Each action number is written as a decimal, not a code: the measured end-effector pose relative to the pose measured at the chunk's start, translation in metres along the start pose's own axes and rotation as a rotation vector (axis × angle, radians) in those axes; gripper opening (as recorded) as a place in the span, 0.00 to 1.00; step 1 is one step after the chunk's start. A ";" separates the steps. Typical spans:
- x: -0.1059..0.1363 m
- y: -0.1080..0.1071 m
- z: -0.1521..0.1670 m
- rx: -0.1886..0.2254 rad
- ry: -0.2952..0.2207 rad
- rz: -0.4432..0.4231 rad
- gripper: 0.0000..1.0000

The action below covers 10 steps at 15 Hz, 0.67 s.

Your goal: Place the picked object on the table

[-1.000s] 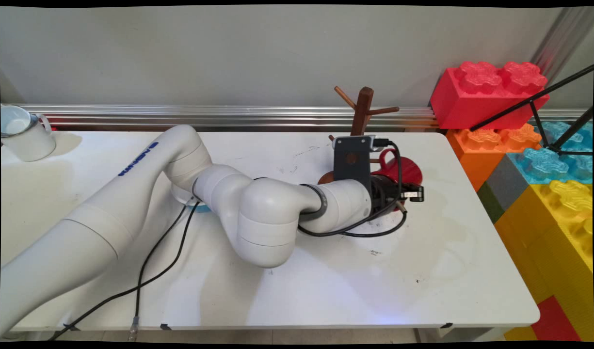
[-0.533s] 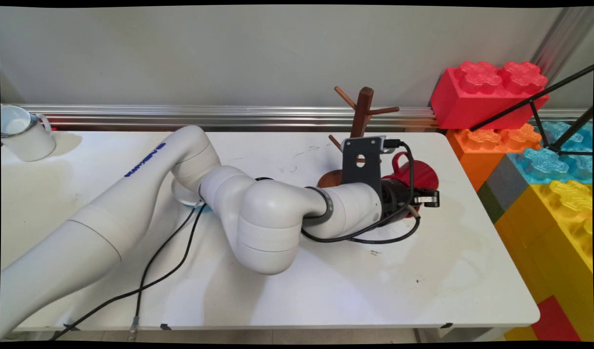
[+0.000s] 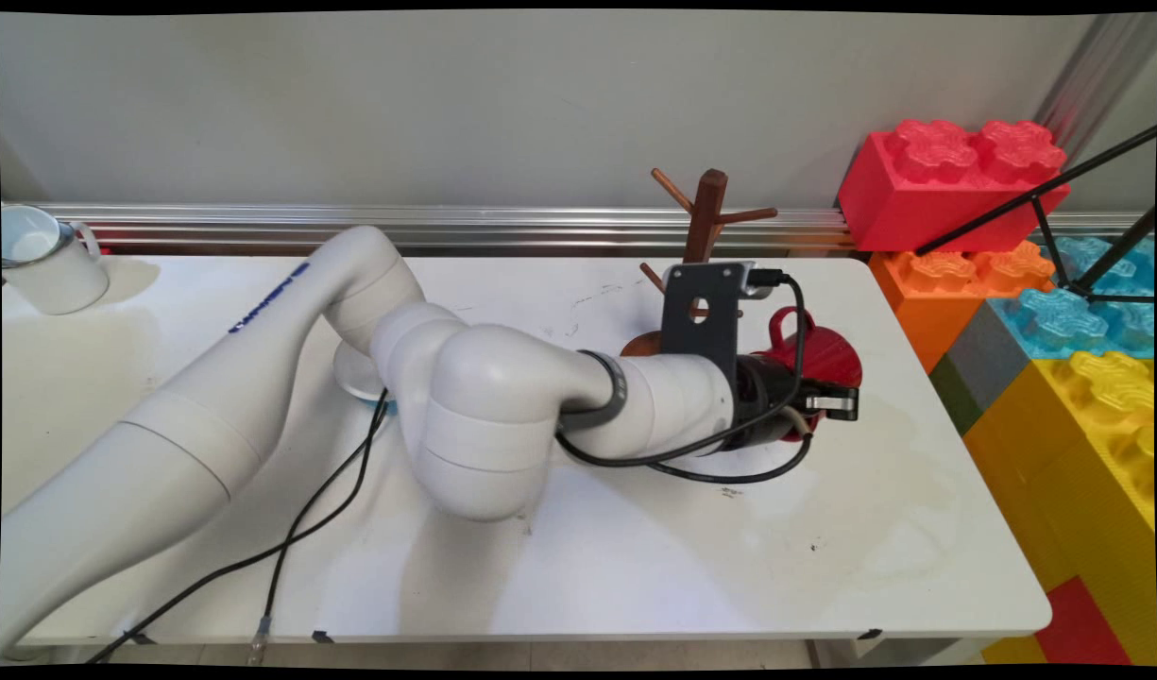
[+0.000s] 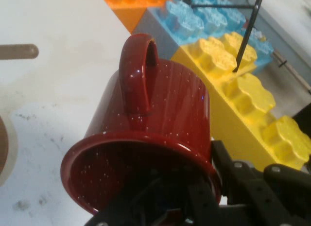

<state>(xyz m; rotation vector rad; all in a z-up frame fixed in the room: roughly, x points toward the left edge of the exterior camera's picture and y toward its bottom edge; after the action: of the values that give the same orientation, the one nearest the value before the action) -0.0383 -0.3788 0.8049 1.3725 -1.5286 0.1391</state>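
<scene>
At the right-hand part of the white table, just in front of the rack: one dark red enamel mug with fine white speckles, glossy and hard-walled, cylindrical with a rolled rim; it lies tipped on its side, mouth toward the arm, loop handle uppermost; whether its lower wall touches the table cannot be told.

Holder: black two-finger gripper, clamped on the mug's rim, one finger inside the mouth and one against the outer wall, as the hand view shows; in the main view the gripper slants downward from the wrist, under a flat dark grey camera bracket.

Adjacent: brown wooden mug tree with slanted pegs, upright, its round base near the mug and apart from it; turned, matt timber; no mug hangs on any visible peg.

Also on the table: white enamel mug with a dark rim, upright at the far left corner, well apart; black cable, slack, looped under the wrist.

Beyond the right edge: large foam building blocks, studded tops, dimpled surface; red block stacked highest, yellow block nearest the mug; thin black tripod legs cross them.

Behind: ribbed aluminium rail along the wall.
</scene>
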 end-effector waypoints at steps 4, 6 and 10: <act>0.011 -0.001 -0.018 0.005 -0.073 0.021 0.00; 0.017 0.000 -0.026 0.007 -0.110 0.026 0.00; 0.031 0.005 -0.039 0.012 -0.189 0.033 0.00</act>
<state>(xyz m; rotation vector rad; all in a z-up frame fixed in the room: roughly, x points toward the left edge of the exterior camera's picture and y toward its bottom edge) -0.0136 -0.3722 0.8479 1.4019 -1.7098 0.0395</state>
